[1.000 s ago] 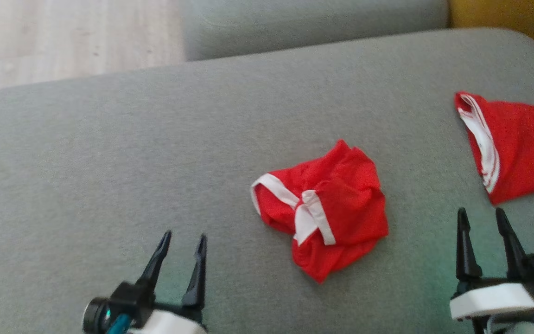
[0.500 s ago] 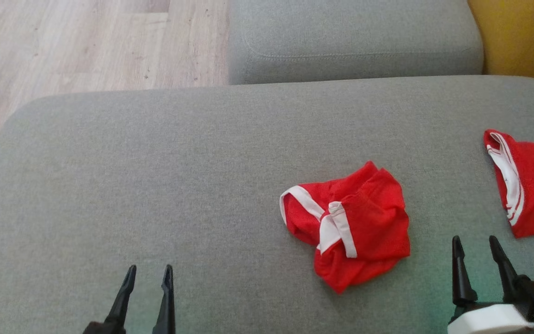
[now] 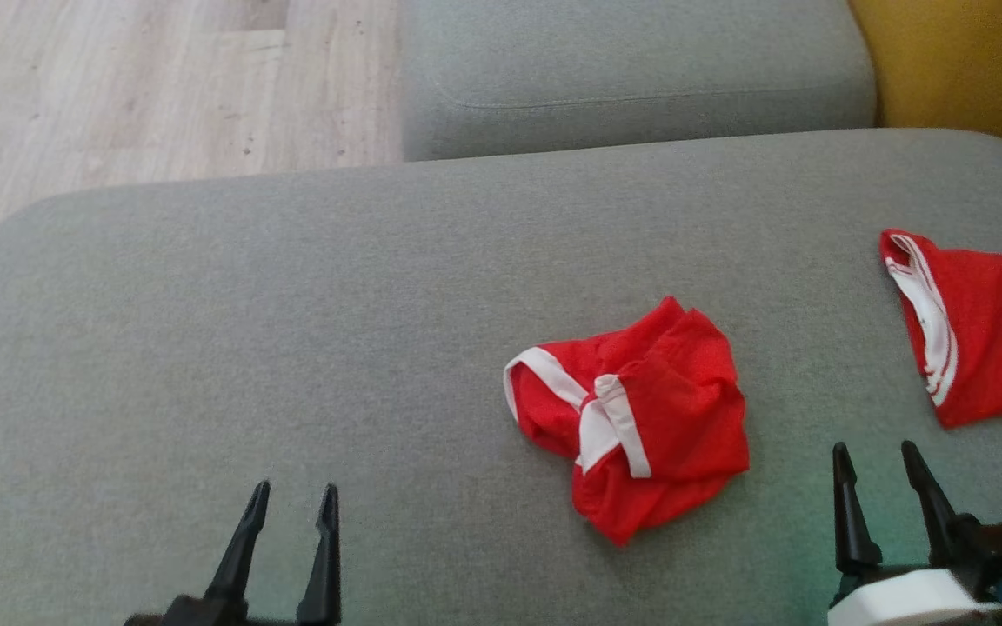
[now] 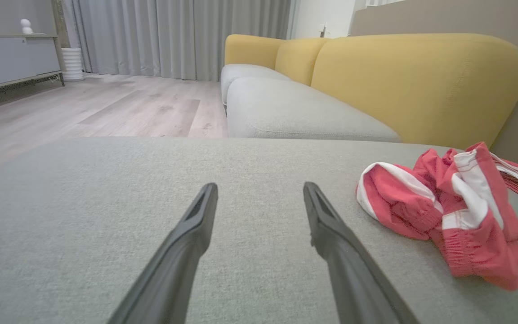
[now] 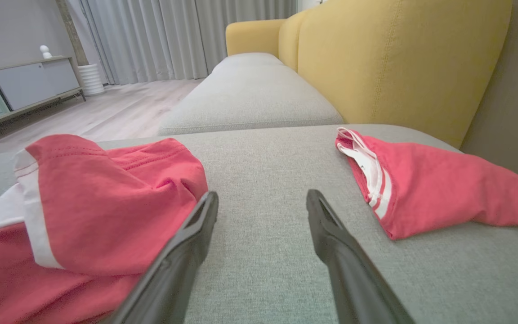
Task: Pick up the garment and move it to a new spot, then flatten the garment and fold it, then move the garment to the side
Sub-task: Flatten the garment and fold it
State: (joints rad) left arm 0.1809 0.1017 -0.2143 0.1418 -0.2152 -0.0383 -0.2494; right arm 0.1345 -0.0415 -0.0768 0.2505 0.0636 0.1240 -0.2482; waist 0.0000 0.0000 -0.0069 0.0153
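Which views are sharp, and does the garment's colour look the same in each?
Head view: sharp; crumpled garment saturated red; greenish tint on the cushion near the right gripper. Both wrist views: garment paler, pinkish; fingers soften toward the bottom edge.

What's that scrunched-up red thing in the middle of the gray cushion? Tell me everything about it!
The crumpled red garment looks like soft, thin cloth with white bands along its edges and a gathered, stretchy-looking hem. It is bunched into a lumpy heap, not flat and not folded, lying on the gray cushion. Only the cushion touches it: the left gripper and right gripper sit open on either side, apart from it. What kind of garment it is, I cannot tell.
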